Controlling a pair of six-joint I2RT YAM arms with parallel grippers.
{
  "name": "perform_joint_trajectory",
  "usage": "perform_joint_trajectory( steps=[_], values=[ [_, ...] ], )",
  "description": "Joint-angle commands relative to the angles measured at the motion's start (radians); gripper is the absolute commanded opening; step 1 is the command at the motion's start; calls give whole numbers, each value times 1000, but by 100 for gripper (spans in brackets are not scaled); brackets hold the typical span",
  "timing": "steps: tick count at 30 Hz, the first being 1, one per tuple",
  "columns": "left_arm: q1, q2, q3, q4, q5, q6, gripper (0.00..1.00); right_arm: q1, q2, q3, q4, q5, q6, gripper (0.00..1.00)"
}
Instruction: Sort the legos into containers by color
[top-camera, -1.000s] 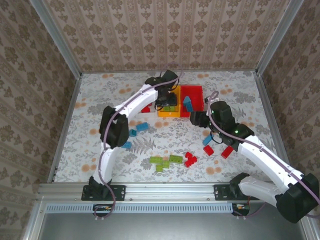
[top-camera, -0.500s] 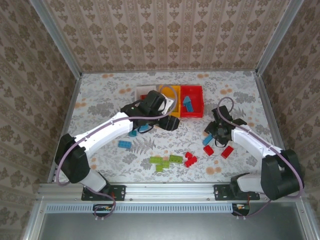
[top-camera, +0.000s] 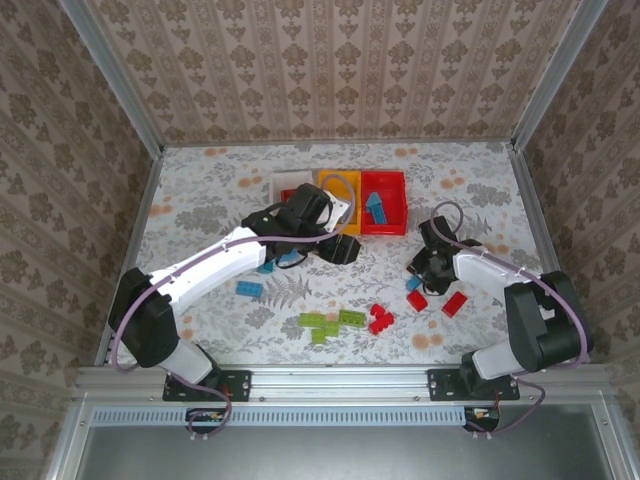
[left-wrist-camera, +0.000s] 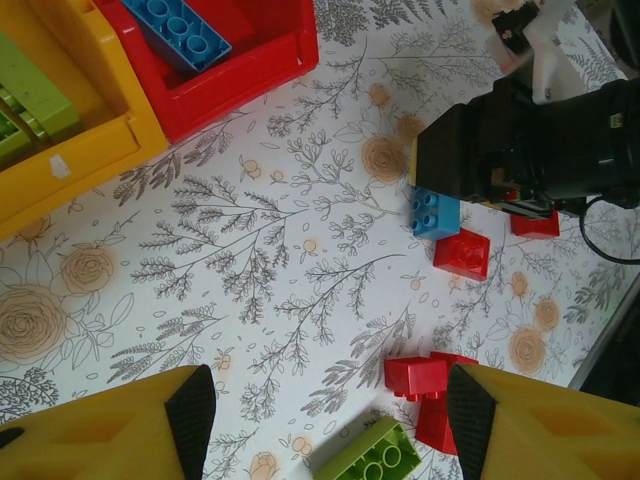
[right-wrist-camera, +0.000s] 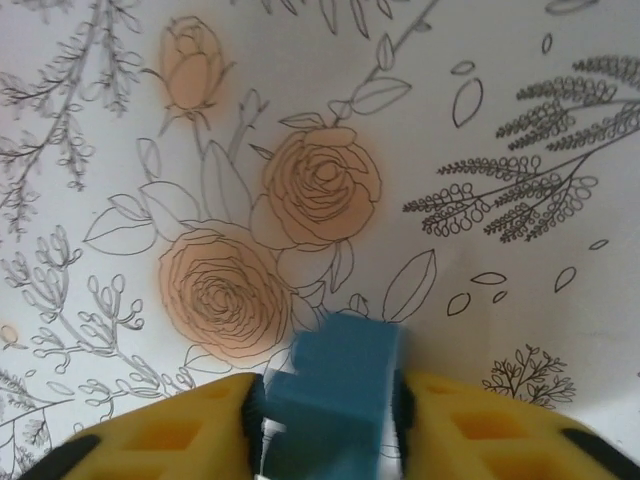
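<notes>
My right gripper (right-wrist-camera: 330, 405) is shut on a blue lego (right-wrist-camera: 337, 385) low over the flowered table, one pad on each side of it. From above, this gripper (top-camera: 419, 273) sits right of centre with the blue lego (top-camera: 412, 284) under it. My left gripper (left-wrist-camera: 330, 425) hangs open and holds nothing, above red legos (left-wrist-camera: 425, 380) and a green lego (left-wrist-camera: 370, 455). From above it (top-camera: 338, 248) is just in front of the containers. White bin (top-camera: 293, 186), yellow-orange bin (top-camera: 330, 178) and red bin (top-camera: 390, 215) stand side by side. The red one holds a blue lego (top-camera: 375, 207); green legos (left-wrist-camera: 35, 95) lie in the yellow-orange one.
Loose legos lie on the table: blue ones (top-camera: 250, 290) at left, green ones (top-camera: 335, 322) near the front middle, red ones (top-camera: 381, 319) and two more reds (top-camera: 454, 304) beside my right gripper. Metal rails edge the table at left, right and front.
My left arm has pulled back from over the yellow-orange bin to just in front of the bins. My right gripper has come down onto the blue lego and closed on it.
</notes>
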Motion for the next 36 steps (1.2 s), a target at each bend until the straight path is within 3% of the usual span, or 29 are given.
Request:
perform_joint_trajectory(
  steps=[1, 6, 11, 20, 26, 30, 36],
  values=[
    [-6, -5, 27, 4, 17, 20, 65, -6, 8, -4, 1, -12, 16, 28],
    [-1, -19, 48, 2, -23, -8, 64, 60, -11, 142, -69, 70, -141, 10],
    [32, -48, 65, 28, -70, -55, 64, 152, 95, 406, -177, 178, -349, 10],
    [100, -61, 95, 83, -88, -114, 65, 152, 433, 799, -242, 333, -586, 9],
    [103, -90, 68, 81, -98, -119, 65, 145, 591, 968, -315, 424, -635, 9],
    [105, -113, 43, 77, -105, -119, 65, 135, 644, 995, -329, 415, -635, 11],
    [108, -130, 15, 62, -105, -110, 65, 135, 662, 1009, -317, 355, -620, 34]
  ],
)
